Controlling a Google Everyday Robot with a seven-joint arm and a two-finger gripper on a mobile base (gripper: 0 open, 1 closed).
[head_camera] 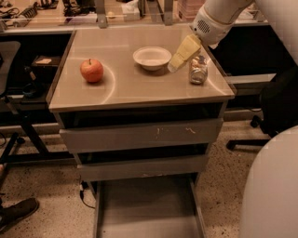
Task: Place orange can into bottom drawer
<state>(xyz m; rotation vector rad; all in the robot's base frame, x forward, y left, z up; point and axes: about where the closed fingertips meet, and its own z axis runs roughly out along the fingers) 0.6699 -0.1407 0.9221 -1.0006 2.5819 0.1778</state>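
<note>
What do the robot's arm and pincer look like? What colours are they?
The arm is smooth, round and white, with a patch of little dark dots near its end. The pincer, over the table beside the orange can, is pale yellow and wedge-shaped.

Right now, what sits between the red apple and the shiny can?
Camera view: a shallow white bowl, then the yellow end effector beside the small shiny metal can.

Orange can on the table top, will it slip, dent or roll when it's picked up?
The orange can looks shiny and smooth, so probably slippery. It lies on its side near the right edge of the table; it would likely roll. The gripper hovers just left of it.
</note>
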